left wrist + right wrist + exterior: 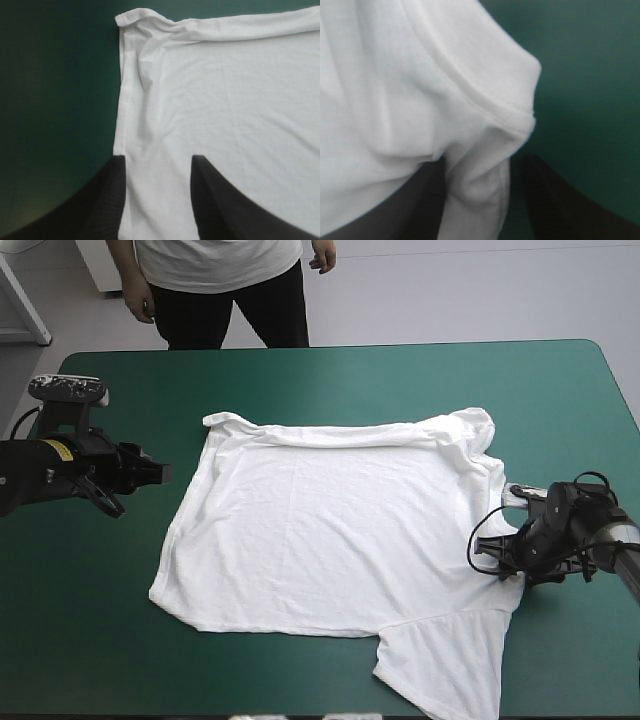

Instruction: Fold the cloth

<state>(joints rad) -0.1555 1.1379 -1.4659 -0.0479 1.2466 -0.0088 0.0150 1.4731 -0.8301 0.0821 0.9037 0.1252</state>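
Nearest the camera, by the near edge of the teal-green cover (90, 640), one sleeve (450, 660) of the white T-shirt (330, 530), toward the right side. Spread flat across the middle of the cover, far edge rolled into a soft ridge, only light creases elsewhere. To its left, apart from the cloth and pointing at the shirt's side, the left gripper (155, 473). At the shirt's right side, up against the cloth, the right gripper (492, 558). Cover smooth and even on every side.

From the left wrist: black fingers (105, 200) of the left gripper (157, 162) standing apart. Between and ahead of them the T-shirt's (225, 100) side hem (122, 115), running straight away to a curled corner (132, 17). Beside the hem, plain teal-green cover (55, 100).

From the right wrist: right gripper (482, 167) with fingers parted, a bunched fold (480, 187) of the T-shirt (390, 75) lying in the gap between them. Just ahead, a stitched hem (505, 102) curving over the fold. Past the cloth's edge, more teal-green cover (590, 75), flat and unmarked.
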